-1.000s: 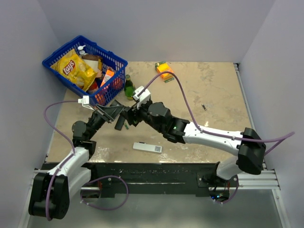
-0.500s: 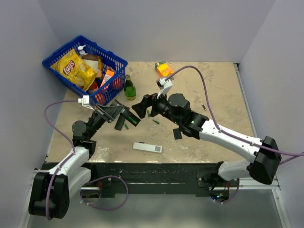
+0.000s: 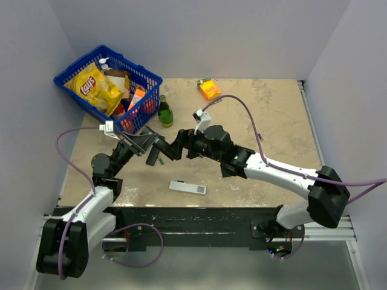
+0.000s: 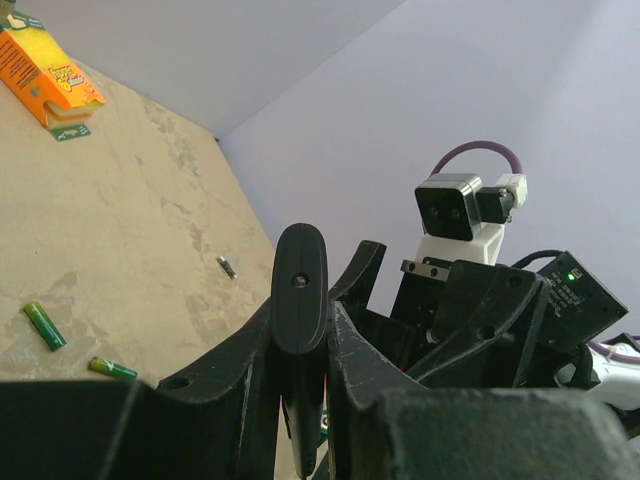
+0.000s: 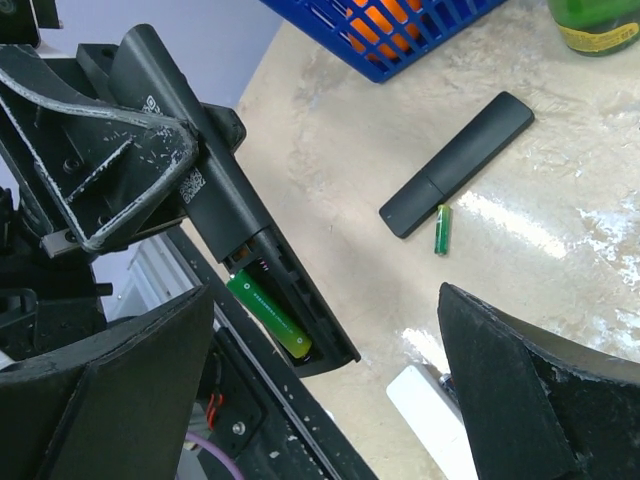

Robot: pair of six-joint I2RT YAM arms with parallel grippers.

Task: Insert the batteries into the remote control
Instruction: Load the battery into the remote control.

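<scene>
Left jaws: clenched on remote control (image 5: 215, 200), lifted off the bench (image 3: 272, 121).
Right jaws: spread wide, empty, just beside remote control.
Batteries (image 5: 268, 315): one in remote control's open bay; loose battery (image 5: 442, 229) on bench beyond it, by black cover (image 5: 457, 164).

I see a beige, mottled tabletop (image 3: 272, 121) with darker stains, boxed in by three plain, pale lavender-grey walls: a back wall (image 3: 199, 36), a left wall (image 3: 24, 121) and a right wall (image 3: 357, 90). Along the near edge a black mounting plate (image 3: 199, 220) sits on a silver metal rail (image 3: 344, 232). The light is soft and even. In my right wrist view the tabletop carries a bright sheen (image 5: 505, 222).
</scene>
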